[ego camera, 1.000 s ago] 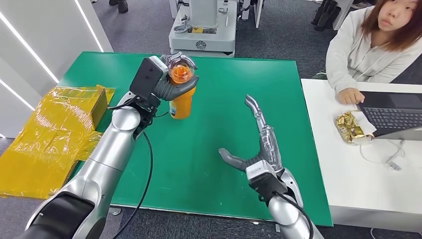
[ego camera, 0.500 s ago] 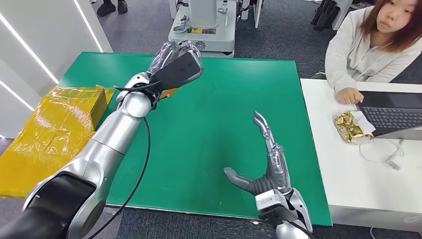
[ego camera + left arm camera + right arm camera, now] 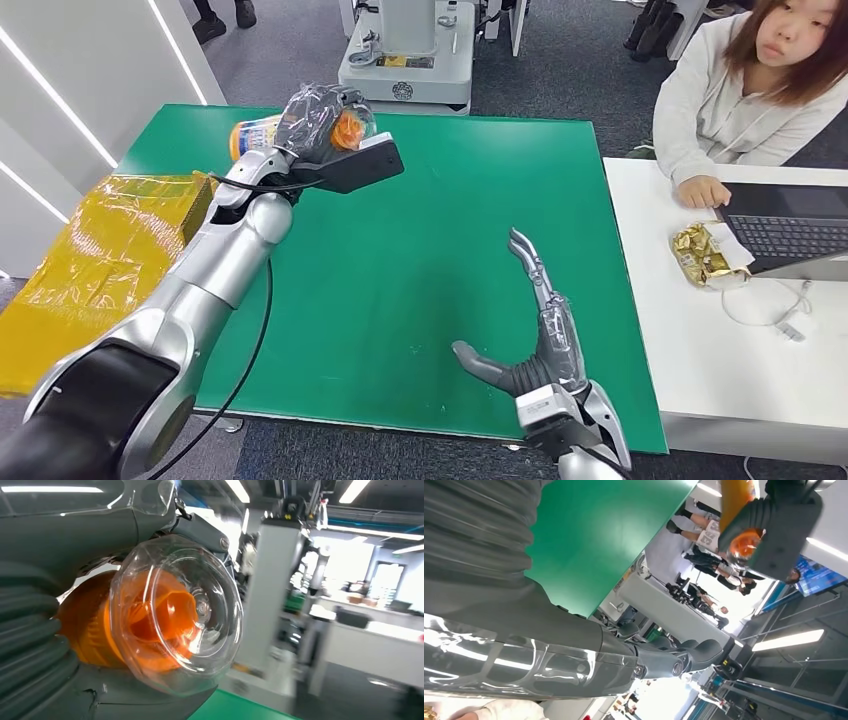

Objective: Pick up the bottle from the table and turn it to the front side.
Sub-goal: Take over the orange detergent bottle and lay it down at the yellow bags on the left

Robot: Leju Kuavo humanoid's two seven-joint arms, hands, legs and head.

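An orange bottle [image 3: 262,133] with a clear domed cap lies tilted on its side, lifted off the green surface [image 3: 420,260], upper left of the frame.

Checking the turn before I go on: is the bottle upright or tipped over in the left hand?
Tipped on its side. The bottle lies roughly level in the left hand, above the green table.

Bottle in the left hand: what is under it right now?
The bottle is held lifted in the left hand, lying sideways above the green table. The fingers cover its middle; the tabletop directly beneath is hidden by the arm.
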